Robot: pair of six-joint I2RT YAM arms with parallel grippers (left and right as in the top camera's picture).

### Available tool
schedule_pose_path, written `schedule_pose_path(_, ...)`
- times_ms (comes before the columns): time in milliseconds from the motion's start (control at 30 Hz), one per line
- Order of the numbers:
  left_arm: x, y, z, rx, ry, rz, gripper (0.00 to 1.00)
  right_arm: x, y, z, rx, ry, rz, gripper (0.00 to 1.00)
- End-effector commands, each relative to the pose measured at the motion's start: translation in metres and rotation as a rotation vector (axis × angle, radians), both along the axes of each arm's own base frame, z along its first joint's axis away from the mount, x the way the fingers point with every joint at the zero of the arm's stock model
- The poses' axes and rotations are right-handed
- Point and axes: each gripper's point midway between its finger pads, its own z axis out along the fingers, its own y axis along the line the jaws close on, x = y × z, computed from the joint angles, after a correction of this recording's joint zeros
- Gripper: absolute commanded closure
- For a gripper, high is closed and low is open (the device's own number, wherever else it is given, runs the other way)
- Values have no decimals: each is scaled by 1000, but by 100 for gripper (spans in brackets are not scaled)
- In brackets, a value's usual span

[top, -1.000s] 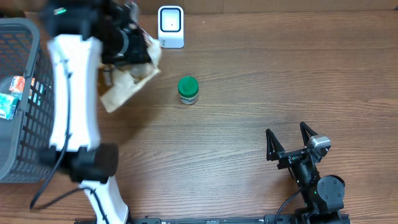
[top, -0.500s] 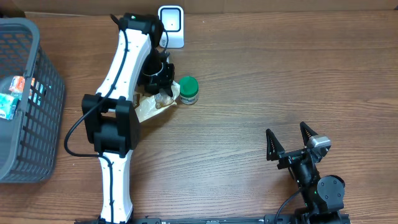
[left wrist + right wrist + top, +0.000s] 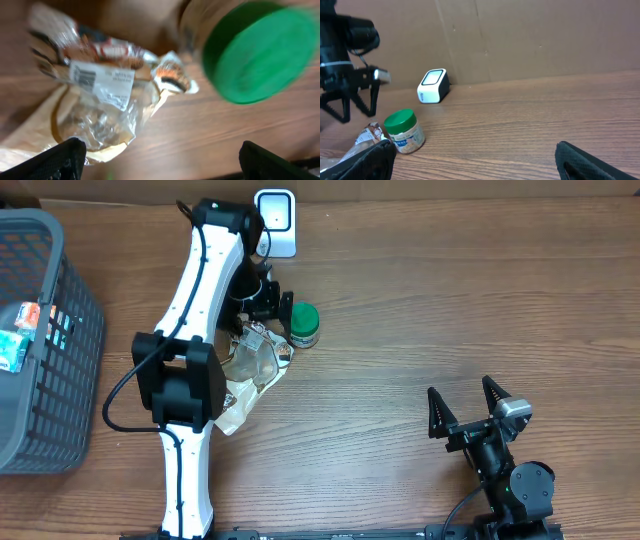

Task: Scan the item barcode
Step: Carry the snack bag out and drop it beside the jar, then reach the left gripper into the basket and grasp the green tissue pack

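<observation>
A printed white-and-brown wrapper with a clear, crinkled film window makes up the packet (image 3: 255, 362), which is seen lying on the table (image 3: 450, 300) just beside the green-lidded jar (image 3: 302, 325) and near the white scanner (image 3: 274, 222). It is not held. The left gripper (image 3: 162, 162) hangs over it with its fingers spread wide and nothing between them. The right gripper (image 3: 465, 402), well apart toward the table's front edge, is likewise spread wide and empty.

The packet is judged to be light, soft and floppy. It would probably sag and fold if lifted by one corner, and the film is likely to be slippery. Its contents cannot be made out clearly, but they could be crushed by a hard pinch.

A white label (image 3: 102, 82) bearing the barcode is seen on the upper face in the left wrist view. A hold is best taken on a gathered edge or sealed end, away from that label, so that the barcode is kept flat, uncovered and free to be turned toward the scanner. The jar should not be knocked in the approach.
</observation>
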Motion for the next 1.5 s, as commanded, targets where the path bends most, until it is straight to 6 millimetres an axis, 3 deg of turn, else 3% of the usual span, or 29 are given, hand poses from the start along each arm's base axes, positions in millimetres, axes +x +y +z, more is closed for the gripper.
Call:
schedule_pose_path(0,15,-3,69,-38,-215,4,0,0,1,-3,3,0,4,0)
schedule_pose_path(67,18,0,102,-41,-317,6,0,0,1,-3,3,0,4,0)
schedule_pose_path(167,18,26,158,39,-504,32,0,0,1,-3,3,0,4,0)
schedule_pose_path(200,15,50,192,111,-614,87,0,0,1,-3,3,0,4,0)
schedule_pose_path(267,7,79,228,185,-724,173,0,0,1,-3,3,0,4,0)
schedule_pose_path(433,-26,153,296,286,-921,391,0,0,1,-3,3,0,4,0)
schedule_pose_path(500,-51,218,310,367,-939,611,0,0,1,-3,3,0,4,0)
schedule_pose_path(567,-70,266,303,429,-885,764,0,0,1,-3,3,0,4,0)
schedule_pose_path(667,-92,328,276,480,-774,937,3,0,1,-3,3,0,4,0)
schedule_pose_path(767,-102,367,252,484,-722,1020,4,0,1,-3,3,0,4,0)
schedule_pose_path(833,-99,389,225,470,-692,995,6,0,1,-3,3,0,4,0)
schedule_pose_path(1067,-75,419,156,509,-666,781,9,0,1,-3,3,0,4,0)
schedule_pose_path(1333,-42,451,100,596,-740,531,19,0,1,-3,3,0,4,0)
schedule_pose_path(1467,-34,470,73,644,-713,516,18,0,1,-3,3,0,4,0)
